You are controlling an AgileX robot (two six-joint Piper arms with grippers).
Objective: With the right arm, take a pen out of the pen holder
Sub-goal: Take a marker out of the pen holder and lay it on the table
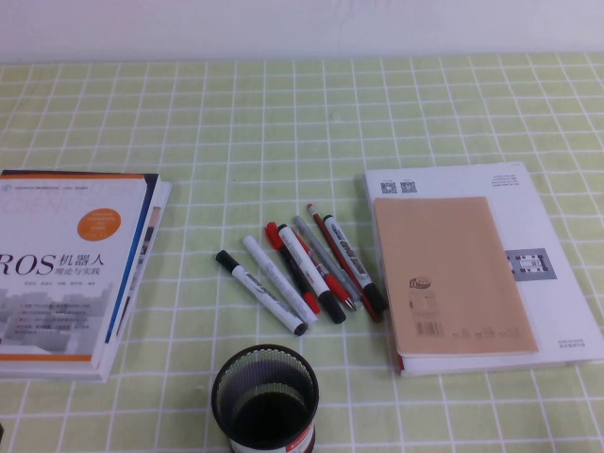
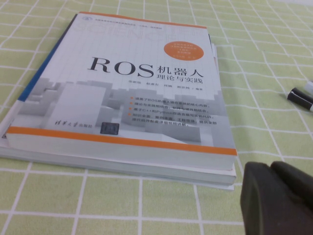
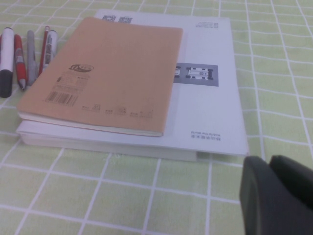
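Count: one pen holder (image 1: 264,396), eight pens (image 1: 302,269), two stacks of two.
Left stack: ROS book (image 2: 137,98) on a second book (image 2: 146,171). Right stack: tan notebook (image 3: 112,73) on a white book (image 3: 210,112).
Right end effector (image 3: 274,196): closed, holding nothing, low over the table (image 1: 283,113), just off the white book's near corner. Bare table lies between it and that edge.
The pens lie flat on the table, beyond the notebook from it. The pen holder stands upright to its left, apart from the pens, with bare table between.
Left end effector (image 2: 274,196): near the ROS book's corner; state cannot be told.
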